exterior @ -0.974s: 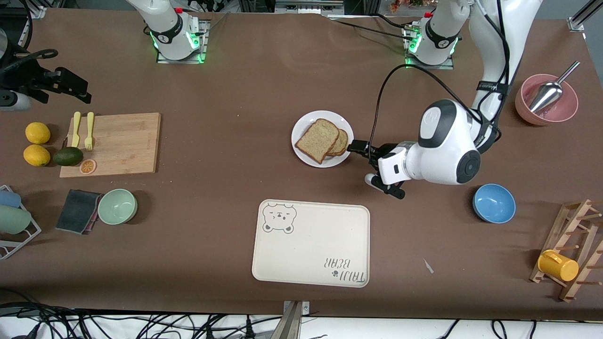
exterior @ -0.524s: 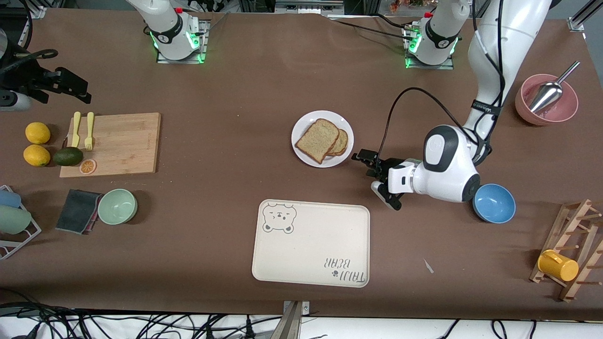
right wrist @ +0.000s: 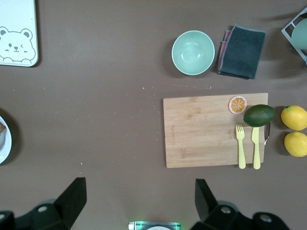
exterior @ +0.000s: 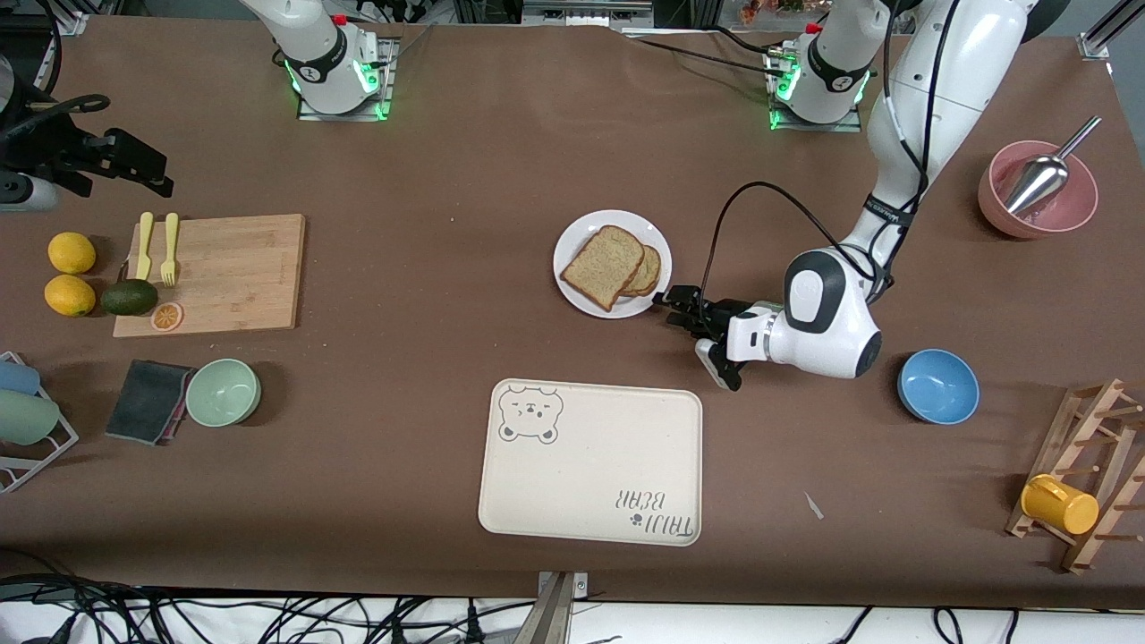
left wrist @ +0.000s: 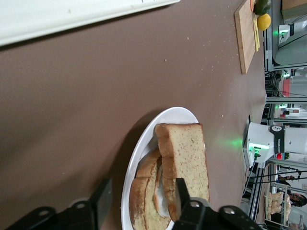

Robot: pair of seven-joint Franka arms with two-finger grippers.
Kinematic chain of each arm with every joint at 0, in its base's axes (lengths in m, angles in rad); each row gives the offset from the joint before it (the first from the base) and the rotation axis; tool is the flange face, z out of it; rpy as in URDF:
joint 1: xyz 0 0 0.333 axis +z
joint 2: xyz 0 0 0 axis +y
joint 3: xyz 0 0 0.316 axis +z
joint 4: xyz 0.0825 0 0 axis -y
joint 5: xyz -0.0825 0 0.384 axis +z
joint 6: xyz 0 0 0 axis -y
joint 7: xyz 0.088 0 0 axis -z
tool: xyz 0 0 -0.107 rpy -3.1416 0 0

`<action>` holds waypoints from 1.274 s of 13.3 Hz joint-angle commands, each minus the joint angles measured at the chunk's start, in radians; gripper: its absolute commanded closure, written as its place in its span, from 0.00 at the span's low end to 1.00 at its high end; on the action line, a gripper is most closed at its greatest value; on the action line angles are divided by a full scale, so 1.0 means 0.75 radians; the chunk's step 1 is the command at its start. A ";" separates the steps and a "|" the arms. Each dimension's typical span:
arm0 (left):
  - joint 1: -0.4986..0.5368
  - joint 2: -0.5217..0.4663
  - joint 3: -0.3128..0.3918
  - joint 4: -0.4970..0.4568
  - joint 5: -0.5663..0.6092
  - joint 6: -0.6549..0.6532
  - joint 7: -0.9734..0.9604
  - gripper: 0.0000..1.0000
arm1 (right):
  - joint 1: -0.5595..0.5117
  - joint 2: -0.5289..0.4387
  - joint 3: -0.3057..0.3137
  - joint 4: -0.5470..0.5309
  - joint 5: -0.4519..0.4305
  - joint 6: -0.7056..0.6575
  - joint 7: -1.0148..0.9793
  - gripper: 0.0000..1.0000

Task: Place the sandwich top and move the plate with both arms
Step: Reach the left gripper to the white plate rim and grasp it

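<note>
The white plate [exterior: 577,237] sits mid-table. The sandwich top [exterior: 604,266], a speckled brown slice, lies on it over a lower slice [exterior: 651,271]. In the left wrist view the top slice [left wrist: 187,153] leans on the lower slice [left wrist: 146,201], with white egg [left wrist: 160,194] between them. My left gripper [exterior: 670,301] is low at the plate's edge toward the left arm's end. It is open [left wrist: 142,196], turned sideways, with the plate's rim [left wrist: 144,143] and the sandwich's end just beyond its jaws. My right gripper [right wrist: 139,189] is open and empty, high over the table near its own base.
A cream bear-print tray [exterior: 590,461] lies nearer the front camera than the plate. A blue bowl [exterior: 937,386] sits beside the left arm's wrist. A pink bowl with a metal scoop [exterior: 1038,188], a cutting board [exterior: 224,268], a green bowl [exterior: 224,392] and a mug rack [exterior: 1087,487] stand toward the table's ends.
My left gripper drew back from the plate's edge, dropped lower toward the front camera, then moved back in to the rim. The plate and bread have not moved.
</note>
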 commanded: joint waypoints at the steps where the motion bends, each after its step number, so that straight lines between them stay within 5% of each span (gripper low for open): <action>1: -0.005 0.015 -0.003 -0.011 -0.056 0.038 0.056 0.42 | -0.003 0.011 -0.001 0.033 -0.006 -0.012 0.008 0.00; 14: -0.011 0.105 -0.005 -0.025 -0.258 0.062 0.227 0.43 | 0.000 0.009 0.001 0.033 -0.008 -0.020 -0.003 0.00; 17: -0.013 0.109 -0.005 -0.050 -0.263 0.062 0.283 0.50 | 0.000 0.009 0.001 0.033 -0.006 -0.020 -0.003 0.00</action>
